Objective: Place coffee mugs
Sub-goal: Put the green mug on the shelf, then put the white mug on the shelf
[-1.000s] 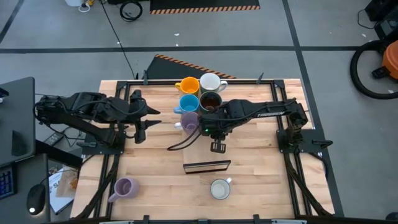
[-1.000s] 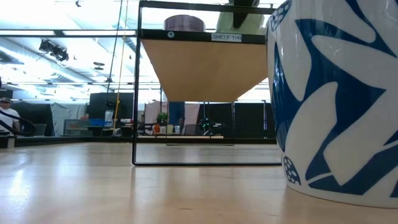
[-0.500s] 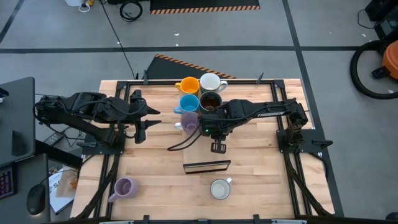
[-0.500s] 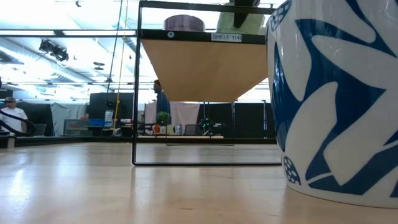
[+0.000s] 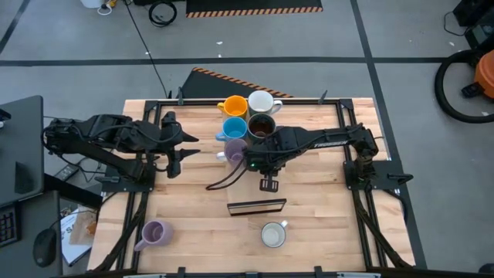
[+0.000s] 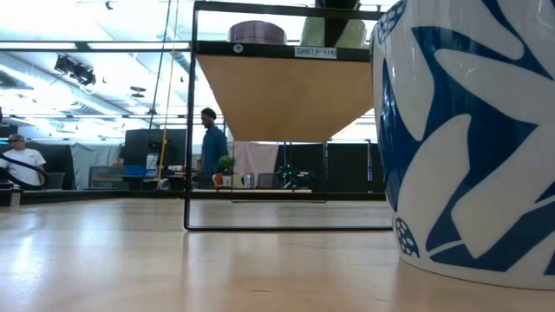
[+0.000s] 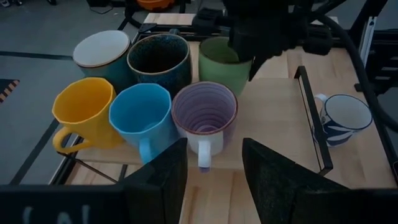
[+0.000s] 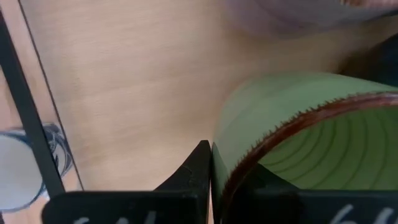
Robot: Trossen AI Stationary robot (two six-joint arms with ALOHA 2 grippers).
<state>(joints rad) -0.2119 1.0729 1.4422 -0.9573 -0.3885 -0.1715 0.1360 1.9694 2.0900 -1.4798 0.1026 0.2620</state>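
Six mugs stand close together on the pale wooden board (image 7: 273, 93) at the table's far middle: orange (image 5: 232, 106), white (image 5: 261, 101), blue (image 5: 234, 127), dark brown (image 5: 262, 126), lavender (image 7: 204, 112) and green (image 7: 222, 60). My right gripper (image 8: 210, 163) reaches in from the right and is shut on the green mug (image 8: 292, 124). My left gripper (image 7: 214, 171) waits open at the table's left, pointing at the cluster. A second lavender mug (image 5: 154, 233) and a white mug with blue pattern (image 5: 272, 233) stand on their bases near the table's near edge. My right gripper pinches the green mug's wall at its rim (image 8: 233, 177), one finger (image 8: 196, 168) outside and the other (image 8: 255, 183) inside. It comes from above, slanting in from the table's right. The mug stays upright beside the lavender and dark brown mugs; whether its base rests on the board I cannot tell.
A black wire frame (image 5: 257, 206) stands between the mug cluster and the patterned mug (image 6: 468, 139), which fills the low view's right. Black rails run along the table's edges. People (image 6: 208, 147) show in the room far behind the table.
My right gripper has lowered a little with the green mug. A person has walked into the room behind the table.
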